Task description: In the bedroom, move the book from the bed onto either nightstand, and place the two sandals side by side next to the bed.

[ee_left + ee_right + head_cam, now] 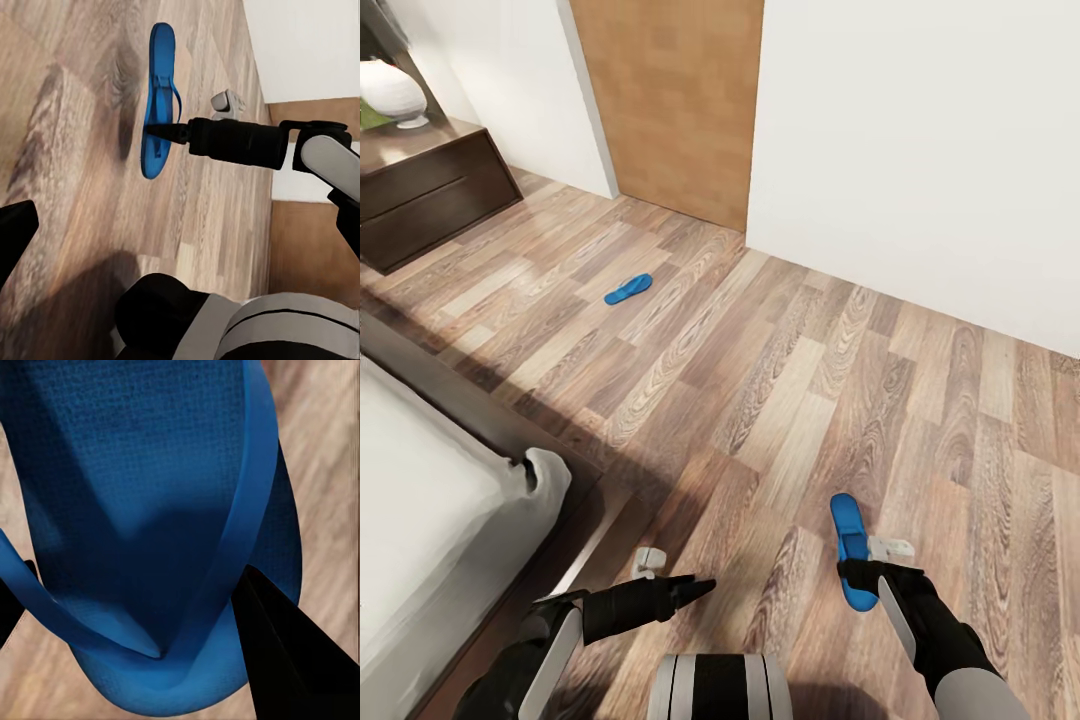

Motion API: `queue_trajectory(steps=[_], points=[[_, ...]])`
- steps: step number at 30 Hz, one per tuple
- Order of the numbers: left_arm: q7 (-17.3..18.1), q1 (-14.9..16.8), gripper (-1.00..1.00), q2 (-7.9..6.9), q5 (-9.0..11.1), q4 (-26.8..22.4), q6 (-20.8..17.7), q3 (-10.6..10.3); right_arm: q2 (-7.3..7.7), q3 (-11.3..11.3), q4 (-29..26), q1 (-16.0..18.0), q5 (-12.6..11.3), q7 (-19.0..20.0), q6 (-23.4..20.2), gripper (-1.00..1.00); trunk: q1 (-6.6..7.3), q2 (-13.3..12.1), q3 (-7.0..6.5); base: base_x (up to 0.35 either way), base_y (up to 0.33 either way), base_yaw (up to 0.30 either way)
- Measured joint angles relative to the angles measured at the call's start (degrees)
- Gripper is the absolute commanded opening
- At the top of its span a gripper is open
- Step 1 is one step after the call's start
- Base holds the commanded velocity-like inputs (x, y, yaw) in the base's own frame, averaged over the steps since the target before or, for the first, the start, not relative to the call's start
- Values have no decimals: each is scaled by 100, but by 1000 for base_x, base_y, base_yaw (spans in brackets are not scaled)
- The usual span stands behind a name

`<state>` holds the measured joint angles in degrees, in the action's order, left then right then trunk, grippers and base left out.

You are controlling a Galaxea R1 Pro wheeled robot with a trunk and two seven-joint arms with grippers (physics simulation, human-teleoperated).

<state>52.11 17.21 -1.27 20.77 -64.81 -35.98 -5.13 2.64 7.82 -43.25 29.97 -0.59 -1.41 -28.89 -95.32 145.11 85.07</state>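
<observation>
Right gripper [857, 573] is clamped on bright blue flip-flop sandal [849, 535] over wood plank floor [780, 400]; left gripper [695, 586] is empty.

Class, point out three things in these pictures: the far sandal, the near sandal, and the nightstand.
far sandal [628, 289], head view, middle of its sole.
near sandal [847, 525], head view, sole ahead of the right arm.
nightstand [430, 195], head view, drawer front.

I see one blue sandal [852, 550] near me held above the wood floor, strap up (my right gripper [857, 572] sits at its strap). The other sandal [628, 289] lies far off, well past the bed [430, 520].
</observation>
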Motion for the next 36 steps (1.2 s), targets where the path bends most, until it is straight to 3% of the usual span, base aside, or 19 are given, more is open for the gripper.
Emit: queue_trajectory(steps=[36], points=[[-2, 0, 100, 0, 0, -4, 0, 2, -1, 0, 0, 0, 0, -5, 0, -100, 93, -48, -798, 0, 0, 0]])
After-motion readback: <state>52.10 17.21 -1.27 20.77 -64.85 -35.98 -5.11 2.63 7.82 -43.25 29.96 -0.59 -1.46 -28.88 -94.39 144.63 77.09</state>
